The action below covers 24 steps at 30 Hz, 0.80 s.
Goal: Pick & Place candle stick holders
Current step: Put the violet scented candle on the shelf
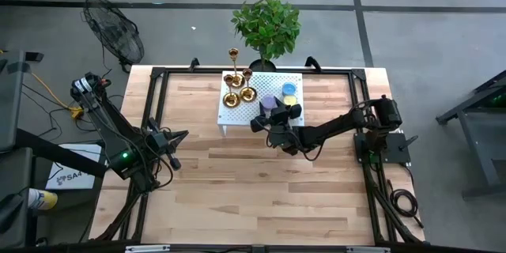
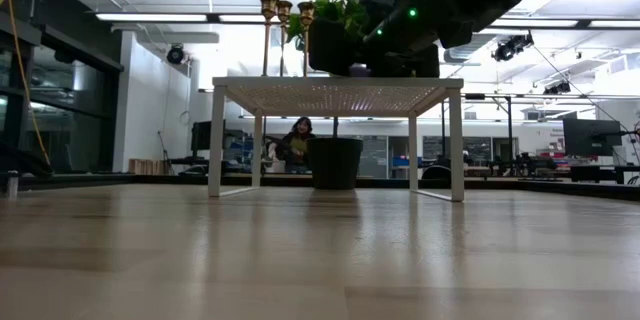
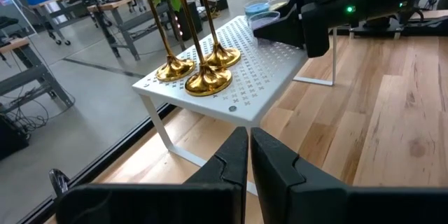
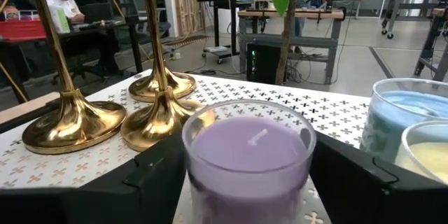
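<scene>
Right pincer (image 4: 245, 182) spread around the purple candle (image 4: 246, 155).
Three candle stick holders (image 1: 236, 87) stand upright, stems vertical, at my ten o'clock.

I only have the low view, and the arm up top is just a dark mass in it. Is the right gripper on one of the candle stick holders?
Observer: No. The right gripper straddles a purple candle in a glass, with one open finger on each side. I cannot tell whether the fingers touch the glass.
Operator: Where are the holders, then?
Observer: Three gold candle stick holders stand clustered at the other end of the white stand, apart from that gripper.
Operator: And the left arm?
Observer: The left gripper is shut. It is off the stand, over the wooden table, pointing toward the holders.
</scene>
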Each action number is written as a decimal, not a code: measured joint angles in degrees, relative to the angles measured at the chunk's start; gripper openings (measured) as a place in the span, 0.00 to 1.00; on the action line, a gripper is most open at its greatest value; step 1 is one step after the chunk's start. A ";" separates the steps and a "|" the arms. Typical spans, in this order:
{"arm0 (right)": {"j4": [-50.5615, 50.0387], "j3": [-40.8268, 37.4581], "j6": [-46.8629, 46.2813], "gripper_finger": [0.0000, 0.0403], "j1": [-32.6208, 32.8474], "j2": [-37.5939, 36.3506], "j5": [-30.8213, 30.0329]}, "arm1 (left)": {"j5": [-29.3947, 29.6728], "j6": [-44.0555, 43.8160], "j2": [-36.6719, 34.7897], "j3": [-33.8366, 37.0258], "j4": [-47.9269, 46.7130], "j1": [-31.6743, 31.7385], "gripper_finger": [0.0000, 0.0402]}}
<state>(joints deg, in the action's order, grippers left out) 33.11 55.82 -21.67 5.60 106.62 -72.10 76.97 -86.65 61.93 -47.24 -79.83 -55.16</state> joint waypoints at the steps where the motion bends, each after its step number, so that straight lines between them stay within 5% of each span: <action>1: 0.42 -0.01 0.47 0.68 0.10 0.01 0.01 | 0.00 0.00 0.00 0.00 0.00 0.00 0.04; 24: 21.43 -0.09 21.33 0.72 2.35 -0.06 -4.13 | -0.02 0.00 0.02 0.00 0.00 0.00 0.04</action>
<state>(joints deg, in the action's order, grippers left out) 54.53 55.73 -0.34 7.95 106.56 -76.23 76.95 -86.65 61.95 -47.24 -79.83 -55.16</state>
